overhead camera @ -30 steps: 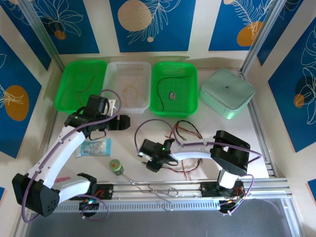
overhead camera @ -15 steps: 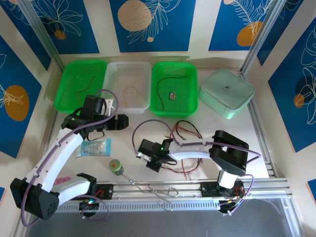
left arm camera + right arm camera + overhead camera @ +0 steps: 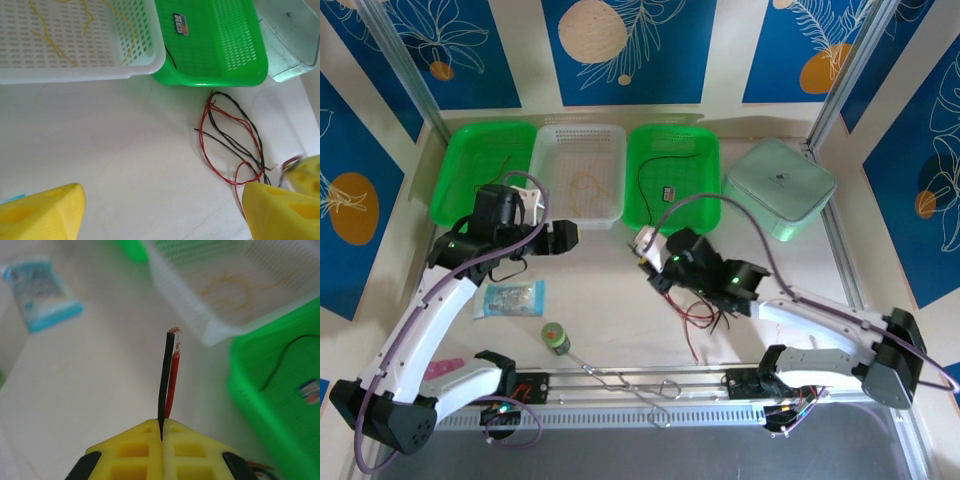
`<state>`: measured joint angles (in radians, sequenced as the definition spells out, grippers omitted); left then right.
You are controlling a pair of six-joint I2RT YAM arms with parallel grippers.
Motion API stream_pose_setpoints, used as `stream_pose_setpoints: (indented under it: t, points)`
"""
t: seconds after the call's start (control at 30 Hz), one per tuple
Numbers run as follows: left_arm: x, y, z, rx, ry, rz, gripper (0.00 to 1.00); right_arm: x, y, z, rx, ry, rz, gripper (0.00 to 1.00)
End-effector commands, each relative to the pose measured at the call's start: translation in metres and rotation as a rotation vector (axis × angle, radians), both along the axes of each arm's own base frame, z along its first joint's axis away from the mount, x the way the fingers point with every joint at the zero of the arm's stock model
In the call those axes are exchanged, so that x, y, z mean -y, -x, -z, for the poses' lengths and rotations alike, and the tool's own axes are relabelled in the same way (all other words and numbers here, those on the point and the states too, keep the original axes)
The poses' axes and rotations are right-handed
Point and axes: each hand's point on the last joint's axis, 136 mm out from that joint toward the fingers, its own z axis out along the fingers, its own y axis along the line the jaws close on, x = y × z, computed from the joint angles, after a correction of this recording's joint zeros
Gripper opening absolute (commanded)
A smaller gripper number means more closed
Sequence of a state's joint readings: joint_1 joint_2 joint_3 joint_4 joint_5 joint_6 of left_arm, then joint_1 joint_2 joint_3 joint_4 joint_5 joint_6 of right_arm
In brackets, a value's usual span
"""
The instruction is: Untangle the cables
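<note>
Top view: the right gripper (image 3: 650, 250) sits by the green tray (image 3: 675, 130), with the cables (image 3: 705, 312) trailing over the table below it. Left wrist: the left gripper (image 3: 160, 215) hangs wide and empty, with the loops near its right finger. Right wrist: the jaws pinch a red and a black cable together near their tips. Imo a pull just drags the whole knot, or the thin ends slip out.

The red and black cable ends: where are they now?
The cable ends stick out of the shut right gripper in the right wrist view, above the table, near the white basket's corner.
</note>
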<state>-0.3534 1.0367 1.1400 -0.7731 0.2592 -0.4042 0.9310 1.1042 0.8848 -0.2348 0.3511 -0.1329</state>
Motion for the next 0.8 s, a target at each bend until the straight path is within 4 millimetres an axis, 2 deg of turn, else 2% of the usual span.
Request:
stream_pose_setpoints:
  t: [0.0,0.1,0.37,0.53,0.67,0.77]
  points:
    - [0.005,-0.001,-0.020,0.033,0.065,-0.001,0.81,0.005,-0.011,-0.071,0.130,-0.164,-0.026,0.00]
    - [0.007,-0.004,-0.022,0.037,0.082,0.000,0.81,0.014,-0.020,-0.117,0.222,-0.267,-0.026,0.00]
    - [0.015,-0.008,-0.020,0.024,0.090,0.014,0.80,0.036,-0.064,-0.207,0.411,-0.302,0.004,0.00]
    - [0.018,-0.009,-0.023,0.031,0.092,0.023,0.80,0.039,-0.073,-0.261,0.495,-0.353,-0.003,0.00]
    - [0.019,-0.010,-0.027,0.039,0.099,0.025,0.80,0.041,-0.070,-0.289,0.519,-0.418,-0.021,0.00]
    - [0.020,-0.010,-0.029,0.040,0.104,0.029,0.79,0.044,-0.069,-0.307,0.599,-0.411,-0.033,0.00]
